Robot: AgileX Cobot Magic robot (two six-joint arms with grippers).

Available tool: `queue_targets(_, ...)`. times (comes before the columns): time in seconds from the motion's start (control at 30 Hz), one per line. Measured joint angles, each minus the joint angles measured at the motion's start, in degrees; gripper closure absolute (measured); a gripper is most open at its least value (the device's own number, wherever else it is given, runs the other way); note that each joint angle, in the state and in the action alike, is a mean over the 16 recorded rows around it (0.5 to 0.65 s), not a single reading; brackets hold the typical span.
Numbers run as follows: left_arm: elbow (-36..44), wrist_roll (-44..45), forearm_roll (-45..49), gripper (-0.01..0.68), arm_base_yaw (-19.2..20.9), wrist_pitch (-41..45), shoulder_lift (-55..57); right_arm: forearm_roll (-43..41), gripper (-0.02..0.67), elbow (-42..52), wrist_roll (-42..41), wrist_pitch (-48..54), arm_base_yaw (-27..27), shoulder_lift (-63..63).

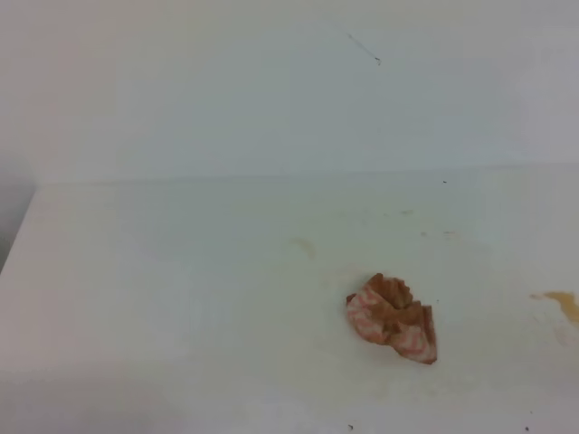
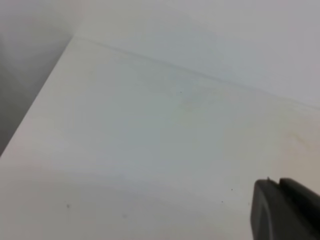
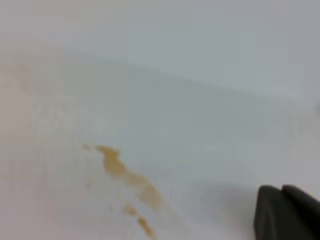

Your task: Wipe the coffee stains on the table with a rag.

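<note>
While your right gripper [image 3: 286, 215] sits closed on nothing, coffee stains [image 3: 125, 175] lie well left; rag [image 1: 393, 319] apart.

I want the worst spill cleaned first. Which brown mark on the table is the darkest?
The amber coffee stain at the table's right edge, right of the rag. The mark left of and behind the rag is only a faint tan trace.

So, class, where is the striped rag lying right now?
In the exterior high view the rag lies on the table, right of centre, apart from the coffee stain at the right edge.
</note>
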Motion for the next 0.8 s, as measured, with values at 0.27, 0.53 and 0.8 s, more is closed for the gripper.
queue_targets(0.27, 0.00, 0.00, 0.00, 0.678, 0.00, 0.00, 0.00, 2.75, 0.649, 3.33, -0.14, -6.74, -0.04, -0.20)
queue_targets(0.53, 0.00, 0.00, 0.00, 0.678, 0.00, 0.00, 0.00, 10.99, 0.649, 3.56, -0.14, -10.64, -0.06, -0.20)
queue_targets(0.8, 0.00, 0.00, 0.00, 0.678, 0.00, 0.00, 0.00, 16.81, 0.649, 3.56, -0.17, -10.31, -0.17, -0.20)
